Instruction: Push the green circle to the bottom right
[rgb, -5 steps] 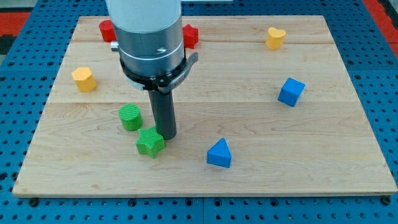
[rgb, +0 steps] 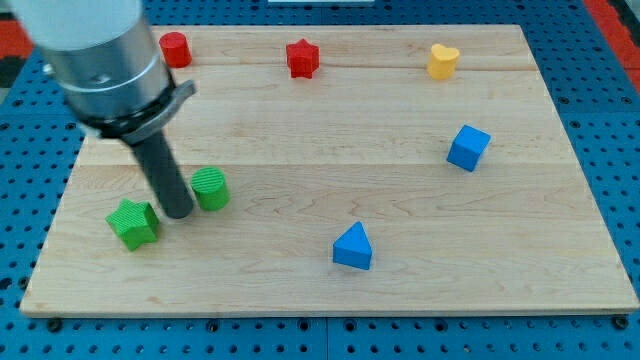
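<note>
A pale wooden board (rgb: 420, 200) fills most of the view. Its top is made of long planks, and the seams between them run from the view's left to the view's right. The board lies on a blue perforated surface (rgb: 600, 90) with regular rows of small round holes. At the upper corners a red area (rgb: 612, 12) shows. The light is even and soft, with weak shadows.

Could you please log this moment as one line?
my tip: between green circle and green star | circle: left-centre, not bottom right
</note>
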